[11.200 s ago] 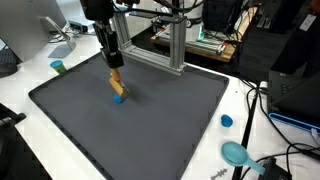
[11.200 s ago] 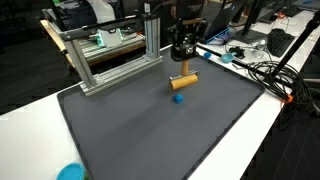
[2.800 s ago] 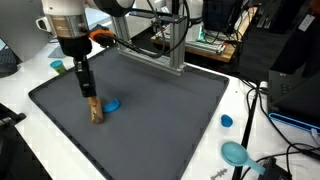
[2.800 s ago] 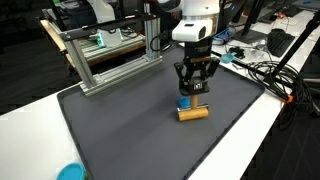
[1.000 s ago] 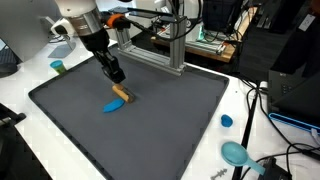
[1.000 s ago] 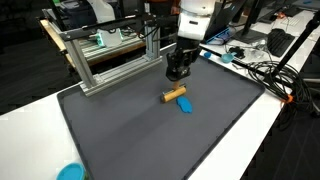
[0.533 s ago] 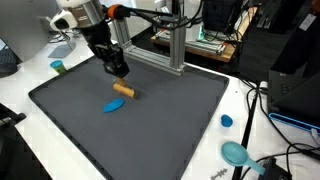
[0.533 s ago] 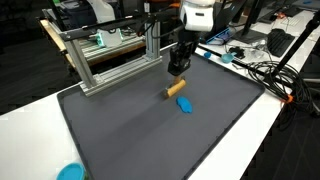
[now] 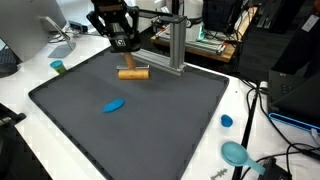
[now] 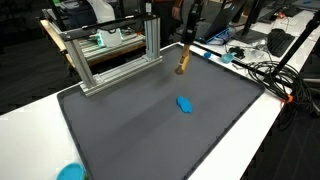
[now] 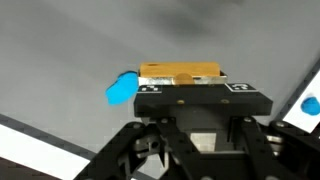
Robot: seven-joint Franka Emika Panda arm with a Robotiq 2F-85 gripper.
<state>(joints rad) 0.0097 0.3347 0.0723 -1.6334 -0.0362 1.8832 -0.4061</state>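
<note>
The tool [image 9: 129,58] pinched a wooden roller [image 9: 133,73] by its handle, in the air above the dark mat [image 9: 180,120] and well apart from the blue piece [image 9: 114,104]. The hold looked shallow, so a quick swing could have shaken the roller loose and dropped it.

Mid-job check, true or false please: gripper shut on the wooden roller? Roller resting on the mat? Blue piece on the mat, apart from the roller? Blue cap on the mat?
1. The gripper is shut on the wooden roller. True.
2. The roller rests on the mat. False: it hangs in the gripper, clear of the mat.
3. The blue piece lies on the mat, apart from the roller. True.
4. The blue cap sits on the mat. False: it stands on the white table beside the mat.
</note>
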